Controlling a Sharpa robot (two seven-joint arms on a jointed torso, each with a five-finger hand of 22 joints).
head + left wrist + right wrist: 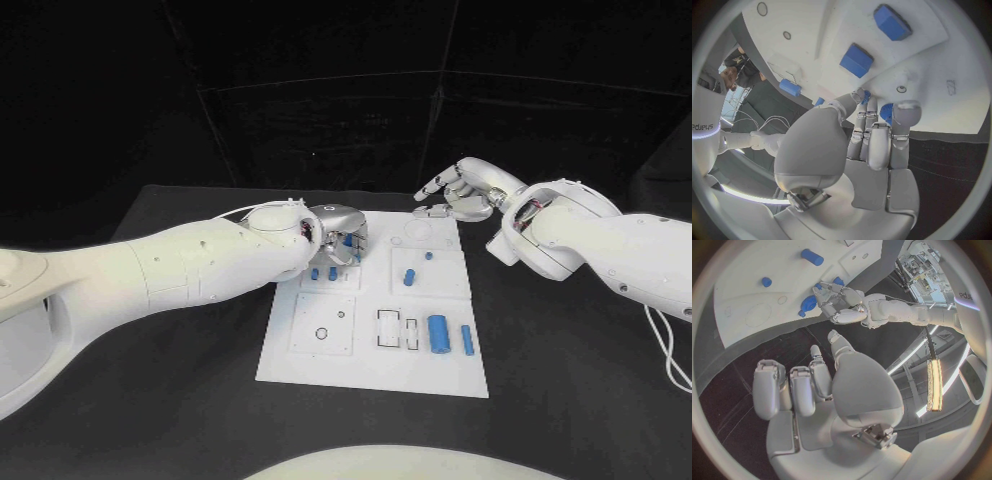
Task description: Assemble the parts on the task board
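Black table (173, 400) filled the foreground, surface matte and dark. Behind it hung a black backdrop (346, 90) with faint pale seam lines crossing it. In the right wrist view, a long lamp (934, 385) glowed warm yellow.

You have a black worktop (173, 400) spreading out to the left, right and near side. Behind its far edge hangs a black backdrop (332, 90), creased with faint seams. In the right wrist view, a glowing strip light (934, 385) stands beyond the worktop.
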